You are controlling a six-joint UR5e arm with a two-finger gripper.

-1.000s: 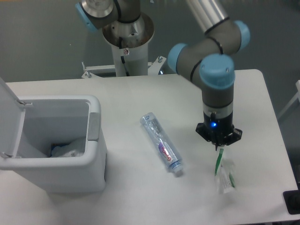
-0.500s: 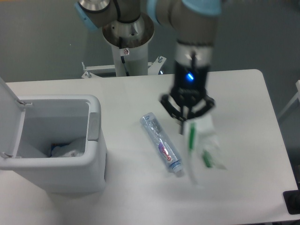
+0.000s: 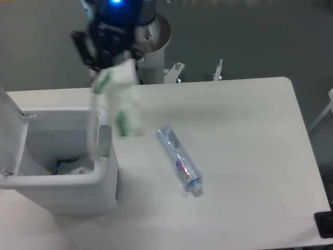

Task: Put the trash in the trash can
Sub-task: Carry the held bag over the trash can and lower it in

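My gripper (image 3: 108, 63) is high at the upper left, above the right rim of the trash can (image 3: 67, 194). It is shut on the top edge of the flat white printed packet (image 3: 120, 102), which hangs down blurred over the bin's right wall. The trash can is a white boxy bin with its lid (image 3: 9, 130) flipped open to the left and a grey tab (image 3: 104, 140) on its rim. The crushed clear bottle (image 3: 179, 159), with blue cap and red-purple label, lies on the table right of the bin.
Some crumpled pale trash (image 3: 73, 165) lies inside the bin. The robot's base column (image 3: 150, 47) stands at the table's back edge. A dark object (image 3: 324, 224) sits at the table's front right corner.
My gripper has carried the packet up from the right front of the table, across over the bottle, to above the bin's right rim. The bottle has not moved.
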